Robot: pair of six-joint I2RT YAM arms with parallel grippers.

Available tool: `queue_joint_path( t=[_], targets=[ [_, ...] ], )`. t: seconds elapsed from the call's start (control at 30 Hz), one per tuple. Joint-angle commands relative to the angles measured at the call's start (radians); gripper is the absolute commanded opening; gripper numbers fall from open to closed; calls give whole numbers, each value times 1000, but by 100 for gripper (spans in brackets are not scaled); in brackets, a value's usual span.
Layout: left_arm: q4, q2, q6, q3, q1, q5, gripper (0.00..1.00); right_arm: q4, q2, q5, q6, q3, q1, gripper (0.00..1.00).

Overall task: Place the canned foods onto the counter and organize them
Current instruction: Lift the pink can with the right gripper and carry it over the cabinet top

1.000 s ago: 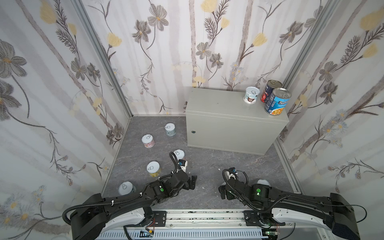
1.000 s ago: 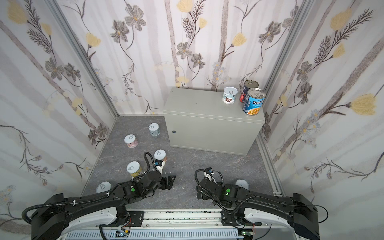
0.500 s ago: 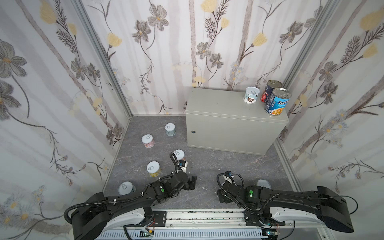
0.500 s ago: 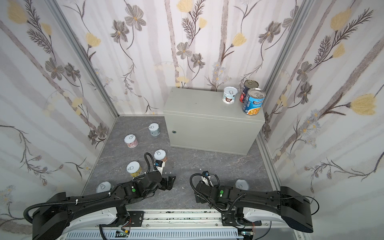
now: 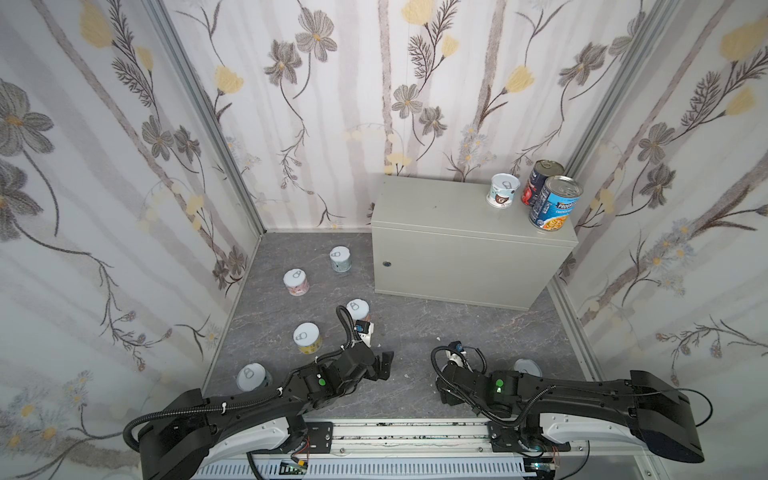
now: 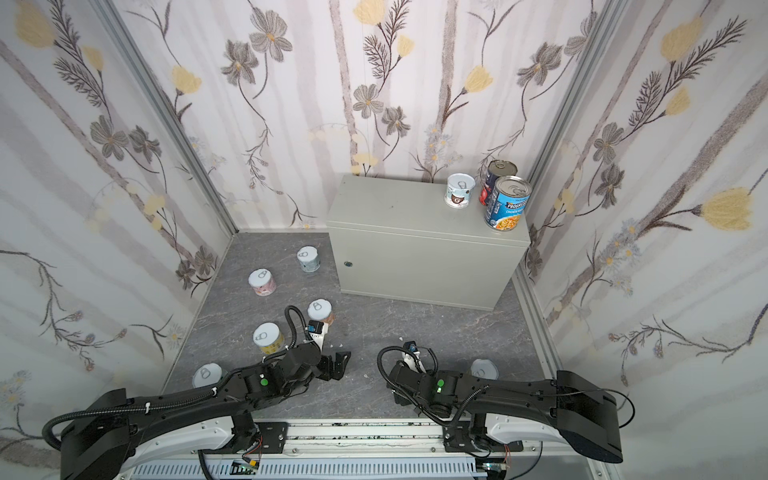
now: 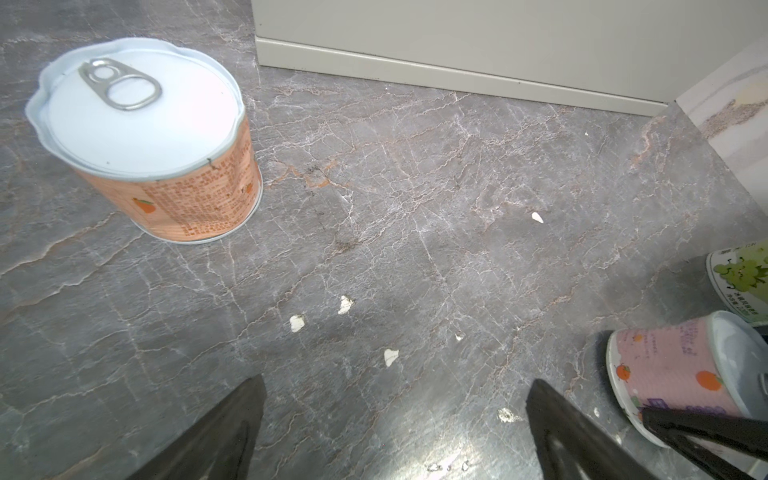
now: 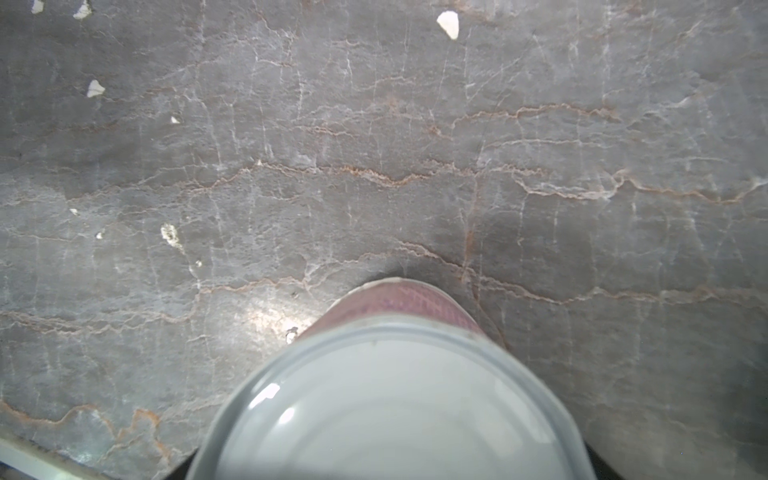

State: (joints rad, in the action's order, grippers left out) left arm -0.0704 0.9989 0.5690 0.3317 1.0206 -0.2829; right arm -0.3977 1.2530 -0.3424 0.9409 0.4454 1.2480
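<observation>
The light-grey counter [image 5: 469, 216] is seen well ahead of both claws, against the back wall. The left claw [image 7: 395, 419] is spread wide just above the dark marbled floor [image 5: 415, 328], and nothing is gripped between its fingers. The right claw [image 5: 448, 395] is closed on a pink can [image 7: 673, 374], which appears tilted in the left wrist view.

On the counter's far right corner, well beyond the right claw, the blue soup can [image 5: 555, 203] and the navy-and-red can [image 5: 540, 183] are stood upright, with a short teal can [image 5: 503, 191] just beside them.

An orange can [image 7: 145, 137] is stood ahead of the left claw, slightly to its left. A yellow can [image 5: 306, 337] is set to that claw's left. A second pink can [image 5: 296, 282] and another teal can [image 5: 340, 259] are found farther ahead on that side. A green-labelled can [image 7: 739, 282] is stood just beside the right claw. White flecks [image 7: 345, 305] are scattered ahead of the left claw.
</observation>
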Motion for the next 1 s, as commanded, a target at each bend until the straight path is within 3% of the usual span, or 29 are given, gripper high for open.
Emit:
queue_joint_path(
  t=[0.0,0.67,0.97],
  targets=[
    [-16,-13,-1,12,0,2,100,4,-7,-36,-11,36,0,70],
    [232,-114,-110,296,-1,-43,100,-262,-127,-172,-139,336,-23,70],
    [323,-112,-190,483,-2,-73,100,-338,-158,-180,-283,496,-142,70]
  ],
)
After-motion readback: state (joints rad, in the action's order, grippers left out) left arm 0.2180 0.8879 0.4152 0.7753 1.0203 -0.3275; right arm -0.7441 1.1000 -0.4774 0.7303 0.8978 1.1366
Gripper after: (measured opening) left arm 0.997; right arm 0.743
